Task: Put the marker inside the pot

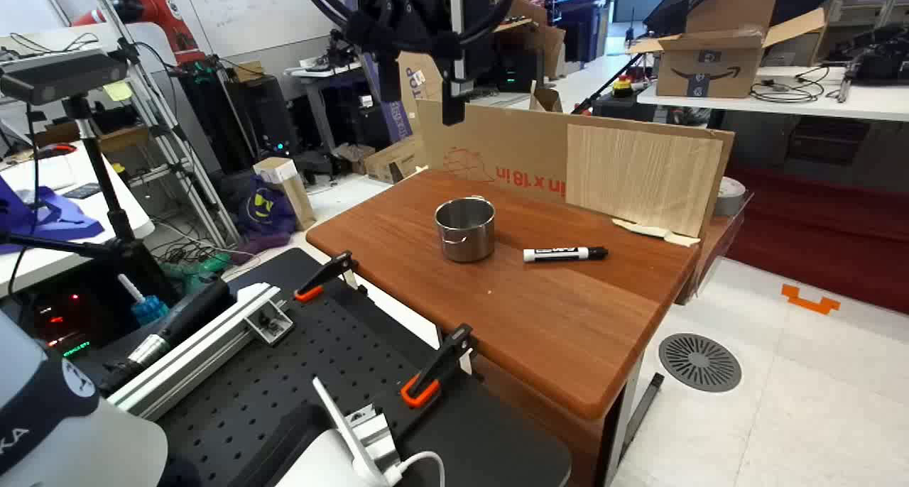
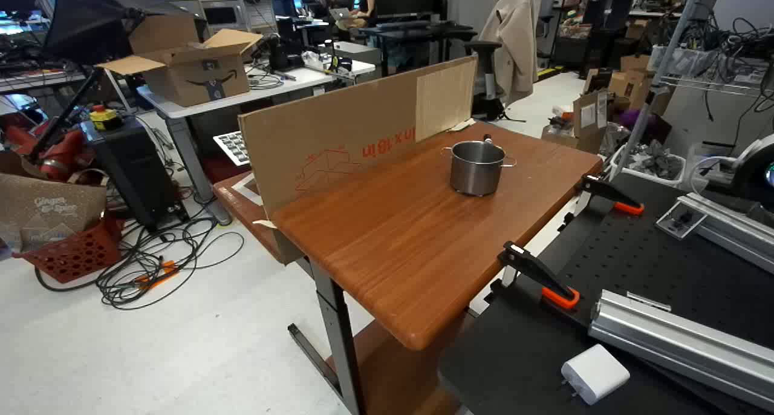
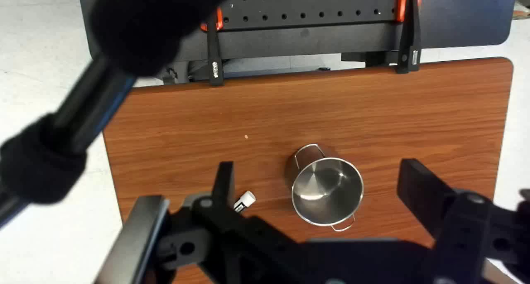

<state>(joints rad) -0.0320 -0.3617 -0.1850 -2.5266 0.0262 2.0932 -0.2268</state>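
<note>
Black-and-white marker (image 1: 565,254) lies on side on wood-grain tabletop (image 1: 547,316), near two-handled metal pot (image 1: 472,244) but apart from it. Pot upright. My gripper (image 3: 317,177) above tabletop, jaws spread wide. Cardboard panel (image 1: 525,145) stands along one long edge; two black-and-orange clamps (image 3: 410,39) at opposite edge.

fingers (image 3: 421,189) spread wide apart, pointing down; white arm section (image 1: 92,437) low in exterior view.
</note>
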